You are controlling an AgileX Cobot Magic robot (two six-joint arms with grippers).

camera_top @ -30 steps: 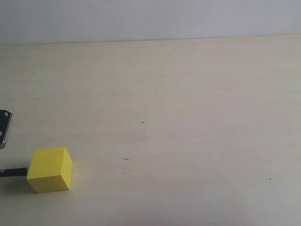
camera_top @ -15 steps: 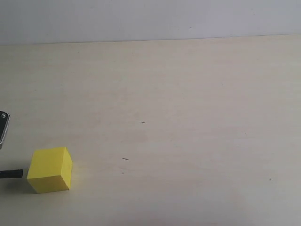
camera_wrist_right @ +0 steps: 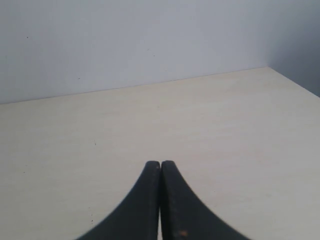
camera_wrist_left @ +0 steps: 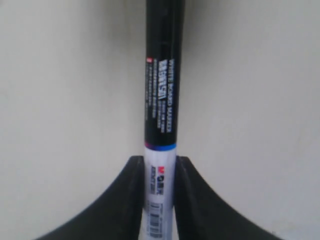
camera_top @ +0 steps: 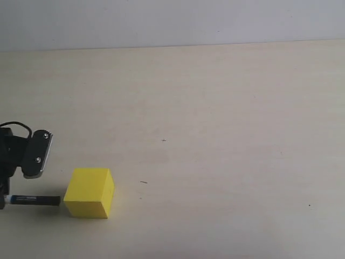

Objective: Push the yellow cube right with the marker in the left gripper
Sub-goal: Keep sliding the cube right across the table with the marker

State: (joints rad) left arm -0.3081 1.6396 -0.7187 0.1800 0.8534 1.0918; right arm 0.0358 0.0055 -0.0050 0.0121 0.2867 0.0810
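Left of the cube (camera_top: 89, 192), my left gripper (camera_wrist_left: 160, 200) is clamped on the marker (camera_top: 36, 200). The jaws sit narrow around its white labelled end, and the black length lies level, pointing at the cube's left face. The tip looks to be touching that face or just short of it; I cannot tell which, and the wrist view loses the marker before any cube shows. I judge the push itself to be the step in hand, with most of the rightward travel yet to do. The next move calls for a straight, low drive to the right with the tip near the middle of that face, since an off-centre push would likely spin the cube rather than slide it. The cube is bright yellow, matte and plain-faced, sitting flat on the pale table (camera_top: 215, 108). My right gripper (camera_wrist_right: 160, 200), nowhere near the cube, has its jaws pressed together on nothing.
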